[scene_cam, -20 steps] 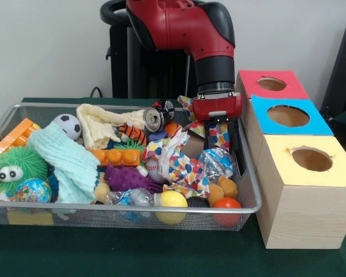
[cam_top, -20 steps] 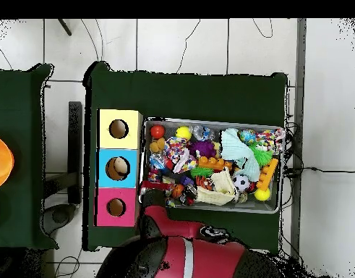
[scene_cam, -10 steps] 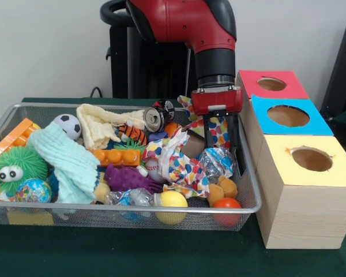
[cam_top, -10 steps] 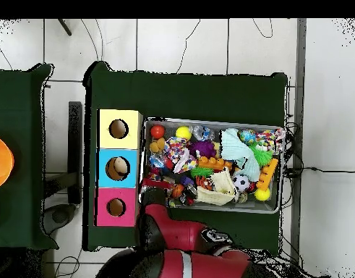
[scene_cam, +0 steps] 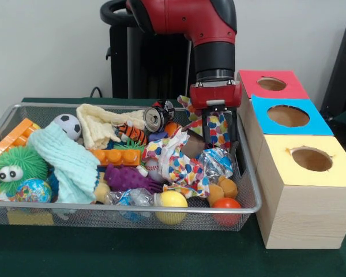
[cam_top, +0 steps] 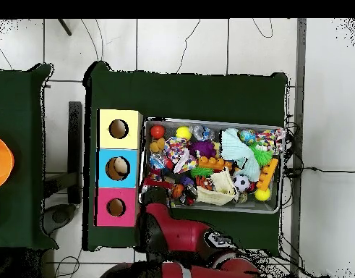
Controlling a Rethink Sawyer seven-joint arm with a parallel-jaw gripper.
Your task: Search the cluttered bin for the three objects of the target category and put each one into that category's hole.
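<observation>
1. Hanging over the corner of the bin (scene_cam: 132,108) nearest the red box (scene_cam: 249,85): the gripper (scene_cam: 221,137), sunk partly among the clutter.
2. Directly at the gripper: a dotted cloth (scene_cam: 218,124), crumpled and standing up against the bin's end wall. Not clamped on it but merely straddling it, since the fingers are open.
3. Target category not stated. Judged to be cloths, as at least four show in the bin: the dotted cloth, a second dotted one mid-bin, a cream cloth (scene_cam: 101,128) near the far rim, and a mint cloth (scene_cam: 66,158) draped toward the opposite end.
4. Expected handling of the dotted cloth: very light, limp, no fixed shape. Likely to trail and drag neighbours up with it, notably the crinkly wrapper (scene_cam: 216,161) just beside it and the can (scene_cam: 155,118) near its far fold.
5. Best taken at a bunched ridge rather than a flat edge, pinching several layers together. A single layer would probably slip free.
6. Worth lifting high before crossing the rim, so that hanging ends clear the wire wall.
7. Possible trouble at the hole: a soft bundle may bridge the opening in the blue box (scene_cam: 264,122) or the yellow box (scene_cam: 300,196) instead of dropping through.
</observation>
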